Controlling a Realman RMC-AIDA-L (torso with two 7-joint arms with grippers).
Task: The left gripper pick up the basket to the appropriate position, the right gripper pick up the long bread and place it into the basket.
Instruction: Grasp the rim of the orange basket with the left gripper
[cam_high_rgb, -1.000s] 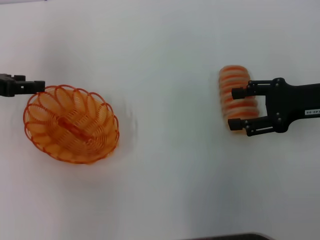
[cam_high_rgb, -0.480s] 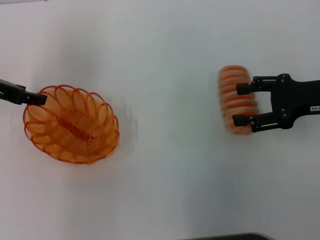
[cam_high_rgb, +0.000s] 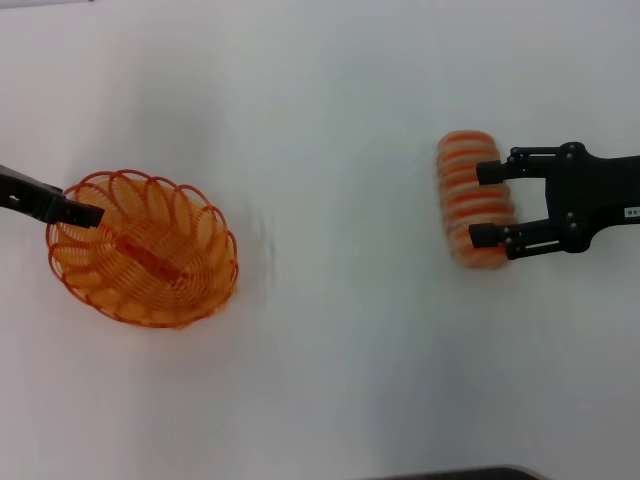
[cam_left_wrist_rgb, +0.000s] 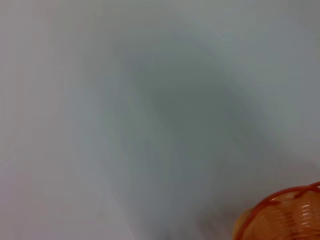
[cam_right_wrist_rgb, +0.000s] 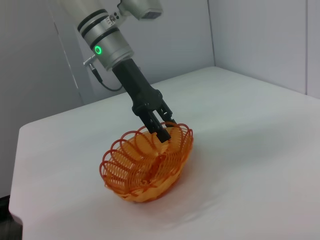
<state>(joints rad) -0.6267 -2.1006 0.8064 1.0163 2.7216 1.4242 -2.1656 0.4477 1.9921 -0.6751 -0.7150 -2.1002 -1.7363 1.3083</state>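
The orange wire basket (cam_high_rgb: 150, 262) stands on the white table at the left; it also shows in the right wrist view (cam_right_wrist_rgb: 145, 165), and a bit of its rim shows in the left wrist view (cam_left_wrist_rgb: 287, 212). My left gripper (cam_high_rgb: 88, 213) is at the basket's far-left rim, and in the right wrist view (cam_right_wrist_rgb: 161, 127) it reaches down onto that rim. The long bread (cam_high_rgb: 468, 200), striped orange and cream, lies at the right. My right gripper (cam_high_rgb: 485, 204) is open, its two fingertips (cam_high_rgb: 487, 170) over the bread's right side.
The white table (cam_high_rgb: 330, 120) stretches between basket and bread. A dark edge (cam_high_rgb: 450, 473) shows at the table's near side. In the right wrist view, grey wall panels (cam_right_wrist_rgb: 250, 35) stand behind the table and its edge (cam_right_wrist_rgb: 17, 175) drops off at one side.
My left gripper has moved down at the basket's rim. My right gripper has shifted slightly right and back, still open over the bread. Basket and bread have stayed put.
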